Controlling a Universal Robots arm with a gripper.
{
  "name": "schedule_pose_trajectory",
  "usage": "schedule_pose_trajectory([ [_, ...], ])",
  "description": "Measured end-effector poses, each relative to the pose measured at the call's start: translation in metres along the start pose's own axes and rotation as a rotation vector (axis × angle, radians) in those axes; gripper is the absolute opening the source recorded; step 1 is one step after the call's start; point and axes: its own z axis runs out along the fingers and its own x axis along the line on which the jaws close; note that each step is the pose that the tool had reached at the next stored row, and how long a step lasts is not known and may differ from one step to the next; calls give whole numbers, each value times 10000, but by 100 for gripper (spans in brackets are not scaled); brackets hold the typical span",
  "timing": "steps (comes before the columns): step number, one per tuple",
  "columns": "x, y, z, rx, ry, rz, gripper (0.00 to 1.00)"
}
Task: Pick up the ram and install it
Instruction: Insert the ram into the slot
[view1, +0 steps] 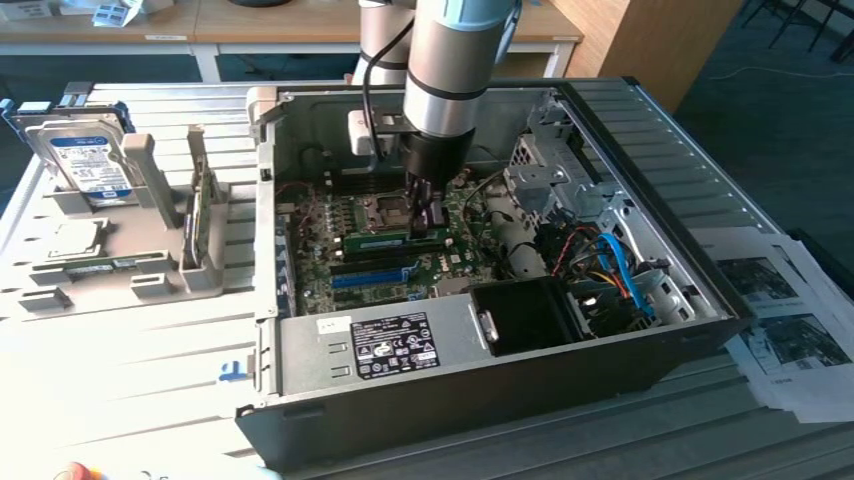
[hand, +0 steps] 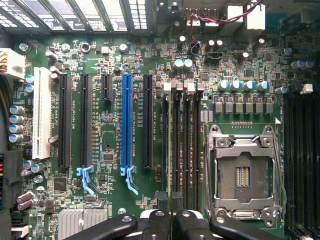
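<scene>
Computer case (view1: 561, 350): open, lying on its side. Motherboard (hand: 110, 65): exposed beneath me.

My gripper (view1: 427, 222): jaws narrow, closed on the ram (view1: 387, 241). The stick stands on edge at the memory slots (hand: 186, 145) beside the processor socket (hand: 245, 175). I cannot tell whether it is seated.

Judgement: the stick is light, stiff, thin and fragile. It is best held by its flat faces near the upper edge, clear of the contacts. My hold appears nearer the exterior view's right end.
</scene>
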Motion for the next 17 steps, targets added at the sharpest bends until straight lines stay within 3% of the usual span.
schedule_pose_trajectory([
  [17, 0, 0, -11, 0, 1, 0, 12],
])
